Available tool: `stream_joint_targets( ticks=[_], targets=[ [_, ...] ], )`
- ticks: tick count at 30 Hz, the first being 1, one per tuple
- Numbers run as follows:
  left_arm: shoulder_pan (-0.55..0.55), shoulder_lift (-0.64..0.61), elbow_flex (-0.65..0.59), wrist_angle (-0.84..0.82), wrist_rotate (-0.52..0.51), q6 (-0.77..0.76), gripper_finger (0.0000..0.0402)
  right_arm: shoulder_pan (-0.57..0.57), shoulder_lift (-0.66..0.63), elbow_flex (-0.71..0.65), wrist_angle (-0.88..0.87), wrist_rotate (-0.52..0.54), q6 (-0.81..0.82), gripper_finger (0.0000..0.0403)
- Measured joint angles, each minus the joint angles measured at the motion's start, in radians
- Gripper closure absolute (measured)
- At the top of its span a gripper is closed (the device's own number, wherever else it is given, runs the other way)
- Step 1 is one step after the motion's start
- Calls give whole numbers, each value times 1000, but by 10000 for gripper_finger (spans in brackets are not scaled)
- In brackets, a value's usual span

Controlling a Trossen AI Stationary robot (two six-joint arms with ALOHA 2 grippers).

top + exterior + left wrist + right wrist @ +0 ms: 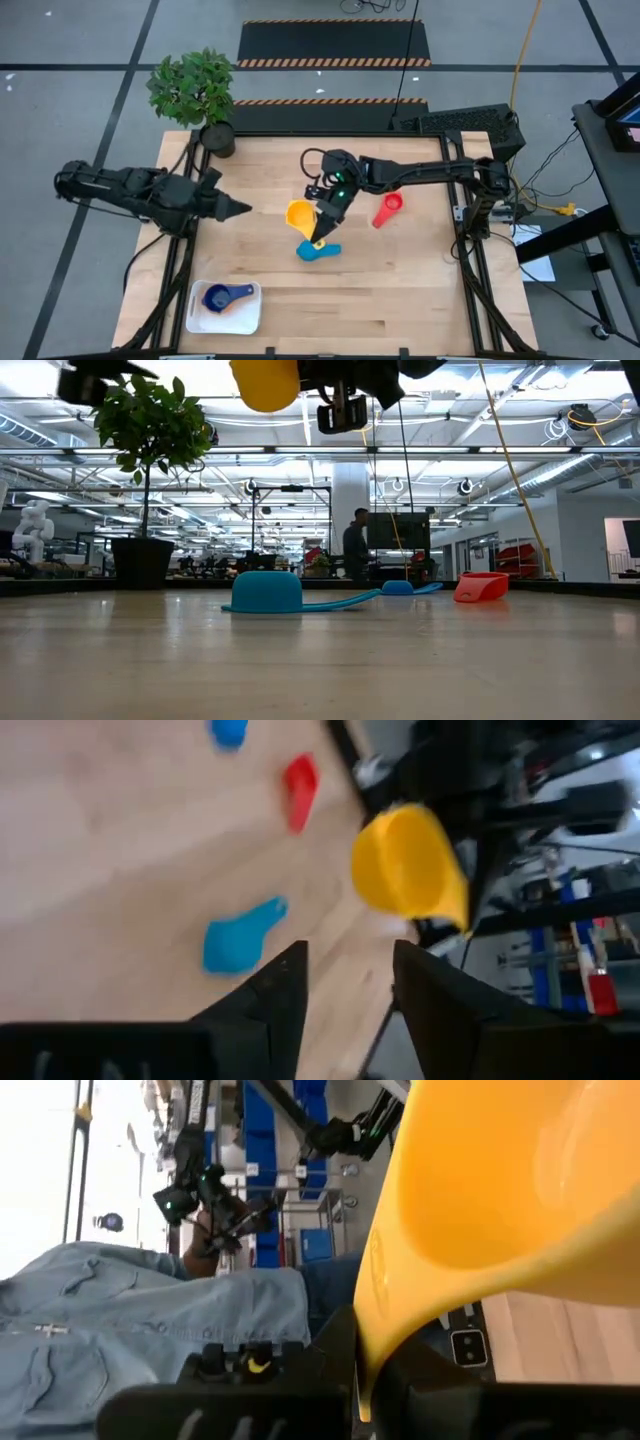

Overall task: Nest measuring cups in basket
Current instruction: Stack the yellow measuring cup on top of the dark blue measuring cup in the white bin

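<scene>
Right gripper [322, 232]: over the middle of the table, fingers closed on the handle of the yellow cup [299, 214]; cup held aloft, clear of the wood, bowl out toward the left arm.
Left gripper [238, 208]: at the table's left edge, pointing toward the yellow cup; fingers [268, 1005] parted, nothing between them; cup just ahead, not touching.
Key relation: basket [250, 322] near the front left corner, well apart from the held cup, forward and to the left of it; left arm nearer the basket than the right arm.
Basket contents: dark blue cup [220, 297], bowl up, handle toward the basket's right end; something orange beneath it, not clear enough to name.
Light blue cup [317, 251]: on the table directly below the right gripper, bowl down as seen in the low view, handle pointing right.
Red cup [387, 211]: on the table, right of the gripper, long axis slanting front to back.
Green cup: not seen.
Plant pot [217, 139]: back left corner, outside the work.
Writing: none legible on cups, basket or arms.
</scene>
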Motion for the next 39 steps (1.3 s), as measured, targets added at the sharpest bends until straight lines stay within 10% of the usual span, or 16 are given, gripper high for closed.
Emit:
stream_joint_targets(
  ticks=[8,21,39],
  targets=[
    [69,6,0,176,-35,9,240,-12,0,0,0,-48,-92,403],
    [214,139,0,433,298,-91,240,6,0,0,1,31,-229,403],
    [346,245,0,407,664,233,240,174,1,0,25,219,-134,403]
  ],
)
